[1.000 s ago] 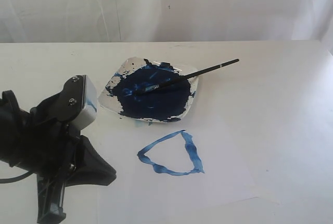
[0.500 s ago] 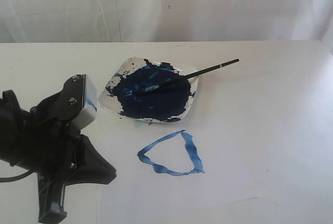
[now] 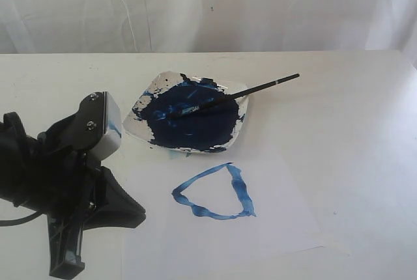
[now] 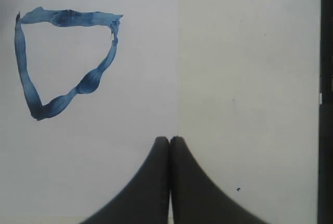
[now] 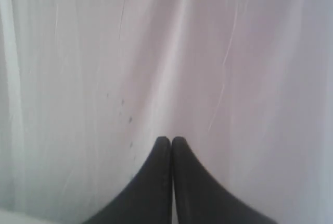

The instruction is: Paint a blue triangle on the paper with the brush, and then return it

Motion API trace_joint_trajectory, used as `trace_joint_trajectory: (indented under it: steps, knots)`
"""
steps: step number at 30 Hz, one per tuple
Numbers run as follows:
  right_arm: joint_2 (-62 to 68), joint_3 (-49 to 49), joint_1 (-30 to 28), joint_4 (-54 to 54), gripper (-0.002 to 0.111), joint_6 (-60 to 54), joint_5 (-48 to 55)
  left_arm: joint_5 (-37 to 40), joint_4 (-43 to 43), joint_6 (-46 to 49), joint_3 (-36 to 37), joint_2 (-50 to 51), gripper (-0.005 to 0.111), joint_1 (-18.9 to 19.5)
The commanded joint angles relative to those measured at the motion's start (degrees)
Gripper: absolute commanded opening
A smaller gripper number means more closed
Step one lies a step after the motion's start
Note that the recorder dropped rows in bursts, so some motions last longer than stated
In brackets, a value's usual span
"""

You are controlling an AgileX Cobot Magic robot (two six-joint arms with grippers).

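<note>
The brush (image 3: 251, 88) lies across the plate (image 3: 133, 122) at the centre of the exterior frame. Its bristles are in the dark paint (image 3: 195, 124) and its thin handle sticks out past the plate's right rim toward the upper right, free of both grippers. Just below the plate, the triangle (image 3: 215, 193) sits on the paper (image 3: 280, 224), which fills the lower middle (its upper edge seems to run under the plate, but white on the white table (image 3: 352, 117) is hard to trace). The left arm (image 3: 58, 176) bulks in the lower left, hiding that part of the table, its grey block close to the plate's left corner. The left gripper (image 4: 169, 140) has its jaws pressed together, empty, above the paper's edge, beside the triangle. The right gripper (image 5: 171, 140) is likewise closed on nothing, facing a creased white cloth (image 5: 234, 52).
</note>
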Motion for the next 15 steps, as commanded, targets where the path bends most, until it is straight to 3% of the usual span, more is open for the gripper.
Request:
trace_joint_trajectory:
  steps: [1,10,15]
  knots:
    - [-10.8,0.2,1.2,0.2,0.000,-0.6,7.5,0.8,-1.3,0.2,0.0,-0.5,0.000,-0.4]
    - [-24.4,0.2,1.3,0.2,0.000,10.1,5.7,0.8,-1.3,0.2,0.0,-0.5,0.000,-0.4]
    - [-25.6,1.6,1.3,1.1,0.000,16.8,3.5,0.8,-1.3,0.2,0.0,-0.5,0.000,-0.4]
